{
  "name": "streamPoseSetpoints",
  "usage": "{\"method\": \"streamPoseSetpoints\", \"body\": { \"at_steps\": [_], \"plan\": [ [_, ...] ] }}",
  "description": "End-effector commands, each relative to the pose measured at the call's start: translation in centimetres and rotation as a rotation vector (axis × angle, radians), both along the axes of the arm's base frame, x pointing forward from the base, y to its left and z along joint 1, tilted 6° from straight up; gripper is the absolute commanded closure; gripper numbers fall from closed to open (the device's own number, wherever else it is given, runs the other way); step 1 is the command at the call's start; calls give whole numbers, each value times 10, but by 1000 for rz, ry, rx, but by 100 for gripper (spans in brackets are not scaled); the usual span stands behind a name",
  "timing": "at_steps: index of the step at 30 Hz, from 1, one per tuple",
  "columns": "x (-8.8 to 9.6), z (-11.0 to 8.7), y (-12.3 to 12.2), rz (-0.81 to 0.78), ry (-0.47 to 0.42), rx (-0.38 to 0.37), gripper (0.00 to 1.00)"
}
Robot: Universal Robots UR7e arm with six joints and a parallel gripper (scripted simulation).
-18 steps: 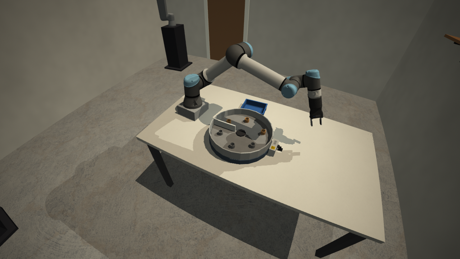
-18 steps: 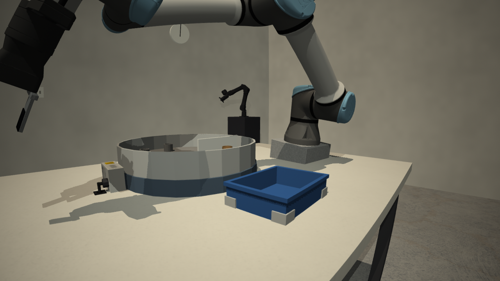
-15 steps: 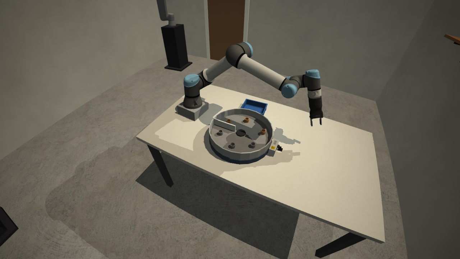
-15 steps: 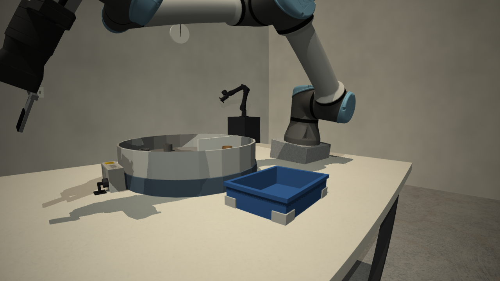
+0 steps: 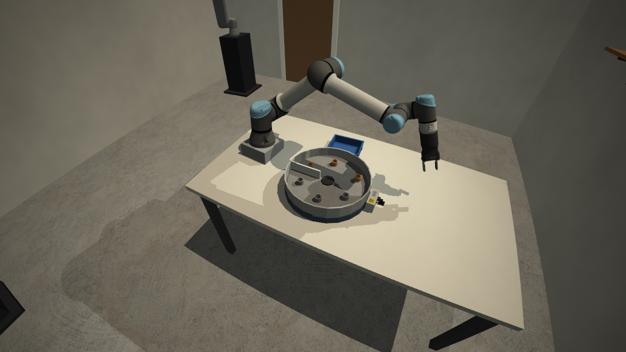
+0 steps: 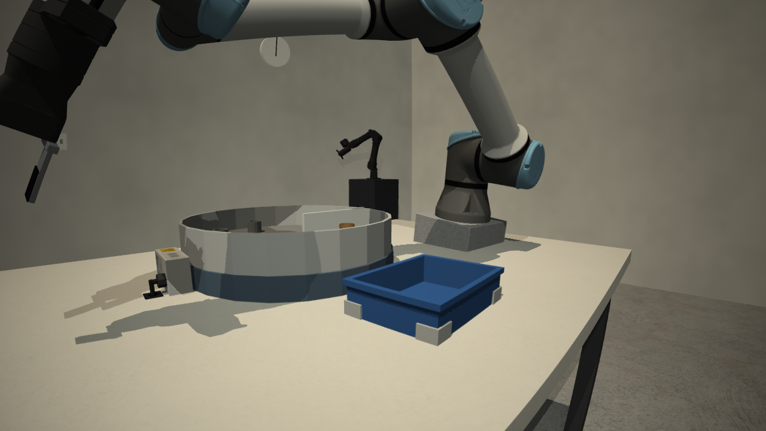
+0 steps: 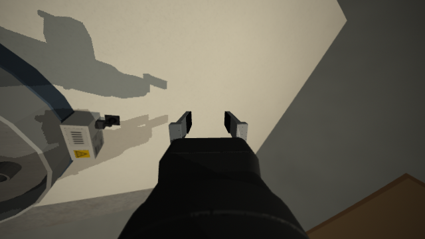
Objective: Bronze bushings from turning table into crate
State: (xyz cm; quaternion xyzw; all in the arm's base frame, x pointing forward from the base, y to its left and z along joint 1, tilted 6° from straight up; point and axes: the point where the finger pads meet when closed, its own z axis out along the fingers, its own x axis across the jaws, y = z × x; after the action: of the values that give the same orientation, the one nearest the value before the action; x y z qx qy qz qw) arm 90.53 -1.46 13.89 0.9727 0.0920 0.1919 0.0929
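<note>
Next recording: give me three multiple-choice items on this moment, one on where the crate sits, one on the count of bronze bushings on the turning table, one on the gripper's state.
1. Where is the blue crate?
A. On the table top beside the turning table
B. Inside the turning table
C. On the floor

2. How many bronze bushings show on the turning table in the top view?
A. One
B. Three
C. Five

3. What is the gripper doing?
A. Shut on a bronze bushing
B. Shut on a steel bushing
C. Open and holding nothing

Answers:
1. A: the exterior view shows the crate standing on the table next to the turning table's wall.
2. B: bronze bushings at and; the other three are dark steel bushings, such as.
3. C: the wrist view shows the fingers spread wide with only table between them, off to the side of the turning table.
</note>
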Motion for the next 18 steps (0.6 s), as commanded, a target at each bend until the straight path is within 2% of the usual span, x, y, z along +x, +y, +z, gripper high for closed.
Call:
{"method": "streamPoseSetpoints", "body": {
  "at_steps": [1,4,16,18],
  "plan": [
    [-20,11,0,0,-2,0,0],
    [-50,24,0,0,-2,0,0],
    [-50,24,0,0,-2,0,0],
    [-70,33,1,0,-3,-1,0]
  ]
}}
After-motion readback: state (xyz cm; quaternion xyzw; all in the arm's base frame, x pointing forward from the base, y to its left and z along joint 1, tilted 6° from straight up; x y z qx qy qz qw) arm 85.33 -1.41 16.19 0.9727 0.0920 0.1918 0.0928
